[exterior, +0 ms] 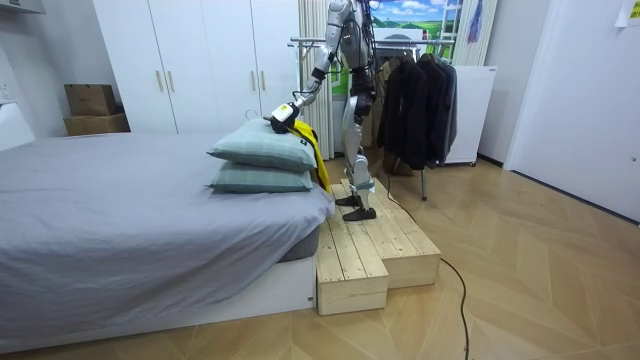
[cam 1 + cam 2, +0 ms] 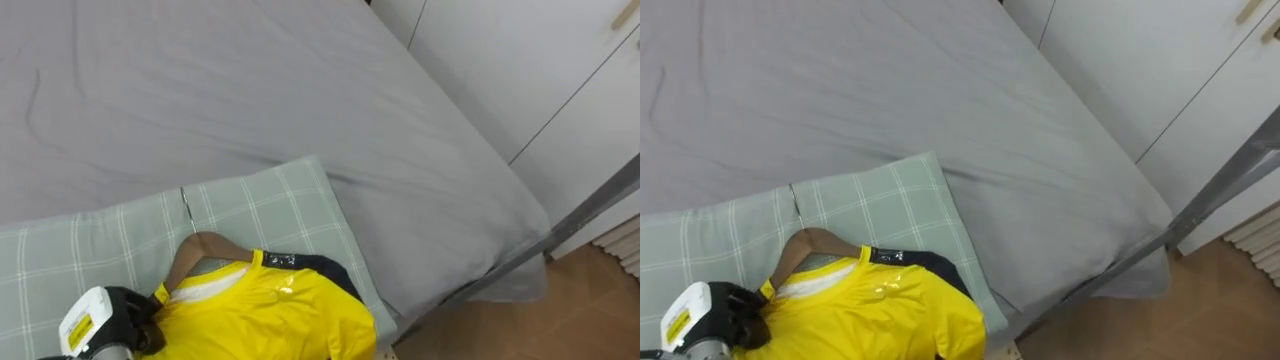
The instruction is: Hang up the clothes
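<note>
Yellow shirt [image 2: 270,315]: threaded on a wooden hanger [image 2: 205,245] and lying flat on the top pillow [image 2: 270,205], at the pillow's near edge, toward its right-hand corner. The hanger's metal hook [image 2: 185,205] points toward the pillow's far edge and is free. A dark panel of the shirt lies just inside the pillow's right edge.

Left hand [image 2: 135,310]: placed at the collar, dark fingers curled and clamped on the hanger's left shoulder together with the collar fabric.

Task status, judged from this layout:
- Done: garment is on the hanger; the hanger is gripped.
- Left: lift the hanger off the pillow, carry it to the clothes rack [image 1: 400,40], and hook it over the rail. The shirt is not yet clear of the pillow.

Surface: two checked pillows stacked at the edge of the bed [image 2: 250,90], which carries a smooth grey sheet with light creases.

Room: the robot stands on a wooden platform [image 1: 370,240] beside the bed's edge, arm extended down to the pillow. The rack stands just behind it, carrying dark garments [image 1: 415,100]. White wardrobe doors [image 1: 200,60] line the wall; cardboard boxes [image 1: 90,100] sit in the corner. The floor [image 1: 540,260] is wood.
</note>
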Tool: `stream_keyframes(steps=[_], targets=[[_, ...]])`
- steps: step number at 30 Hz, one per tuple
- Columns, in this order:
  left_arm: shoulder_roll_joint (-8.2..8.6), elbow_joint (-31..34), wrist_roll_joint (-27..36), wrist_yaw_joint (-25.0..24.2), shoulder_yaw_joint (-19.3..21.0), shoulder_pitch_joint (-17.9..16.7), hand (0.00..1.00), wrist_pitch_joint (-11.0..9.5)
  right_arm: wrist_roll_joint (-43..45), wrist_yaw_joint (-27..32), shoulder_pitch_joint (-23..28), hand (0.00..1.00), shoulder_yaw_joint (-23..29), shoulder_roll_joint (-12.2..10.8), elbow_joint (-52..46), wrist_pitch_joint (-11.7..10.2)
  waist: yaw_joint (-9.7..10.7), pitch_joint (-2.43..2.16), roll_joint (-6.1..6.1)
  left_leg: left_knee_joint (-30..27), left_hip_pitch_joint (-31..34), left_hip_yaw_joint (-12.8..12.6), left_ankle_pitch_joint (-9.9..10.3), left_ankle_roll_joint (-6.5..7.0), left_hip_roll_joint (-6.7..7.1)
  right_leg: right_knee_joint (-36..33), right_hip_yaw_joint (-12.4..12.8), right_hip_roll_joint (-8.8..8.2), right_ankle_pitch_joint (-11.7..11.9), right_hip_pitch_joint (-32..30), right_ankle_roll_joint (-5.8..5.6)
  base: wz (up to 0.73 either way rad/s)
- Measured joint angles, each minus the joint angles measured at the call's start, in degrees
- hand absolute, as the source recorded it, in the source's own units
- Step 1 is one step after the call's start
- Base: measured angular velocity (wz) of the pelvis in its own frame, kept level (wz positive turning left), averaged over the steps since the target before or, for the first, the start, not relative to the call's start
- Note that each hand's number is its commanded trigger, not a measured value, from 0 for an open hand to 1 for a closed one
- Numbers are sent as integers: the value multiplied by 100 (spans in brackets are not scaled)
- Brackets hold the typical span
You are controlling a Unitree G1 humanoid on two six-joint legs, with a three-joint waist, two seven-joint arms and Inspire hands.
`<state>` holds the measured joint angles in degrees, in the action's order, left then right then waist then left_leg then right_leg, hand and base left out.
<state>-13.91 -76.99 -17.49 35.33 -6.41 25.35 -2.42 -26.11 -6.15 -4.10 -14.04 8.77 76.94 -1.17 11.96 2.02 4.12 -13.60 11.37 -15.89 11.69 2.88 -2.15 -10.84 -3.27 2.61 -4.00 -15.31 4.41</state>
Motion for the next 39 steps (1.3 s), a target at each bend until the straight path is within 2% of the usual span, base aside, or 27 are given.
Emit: stream_keyframes(steps=[2,6,12,18,20,22,33,37,39], targets=[[4,-13,2,0,2,-2,100,0,70,7,-2,0,57,11,1,1,18,16,-53,4,4,-18,0,0,-1,-16,15,1,0,-18,0,-2],[20,-24,81,3,74,-17,100,35,172,1,-91,0,125,13,94,-1,16,8,-101,23,10,-113,0,0,-10,-87,83,17,0,-101,0,-12],[35,-55,179,0,70,-17,100,55,178,-19,-127,0,124,15,110,-2,17,5,-131,23,15,-157,0,0,-10,-98,143,22,0,-127,0,-4],[58,-81,247,-26,60,-50,100,114,218,-47,-145,0,128,47,117,-6,31,8,-219,54,-139,-159,-1,-1,-11,-76,146,28,-1,20,0,0],[99,-69,360,-64,67,-108,100,115,340,-61,-138,0,195,89,116,-7,38,-20,-312,94,-206,-157,-2,-2,-3,-65,148,30,-4,70,-4,0],[129,-59,393,-63,67,-118,100,114,404,-54,-134,0,219,118,103,-7,39,-26,-358,92,-216,-159,-2,-2,3,-66,149,26,-8,80,-9,0],[188,375,603,34,49,-357,100,55,369,176,17,0,248,113,48,-77,35,-65,-412,98,-463,-71,-6,-6,32,-47,57,-9,-63,375,-26,5],[219,839,670,22,-82,-761,100,-17,259,182,152,0,250,138,46,-175,32,-124,-499,177,-767,-38,-4,-5,56,42,-21,-34,-107,712,-62,13],[240,959,668,13,-143,-859,100,-39,260,181,168,0,252,160,57,-243,27,-133,-538,208,-830,-13,-4,-5,70,43,-27,-43,-115,771,-71,7]])
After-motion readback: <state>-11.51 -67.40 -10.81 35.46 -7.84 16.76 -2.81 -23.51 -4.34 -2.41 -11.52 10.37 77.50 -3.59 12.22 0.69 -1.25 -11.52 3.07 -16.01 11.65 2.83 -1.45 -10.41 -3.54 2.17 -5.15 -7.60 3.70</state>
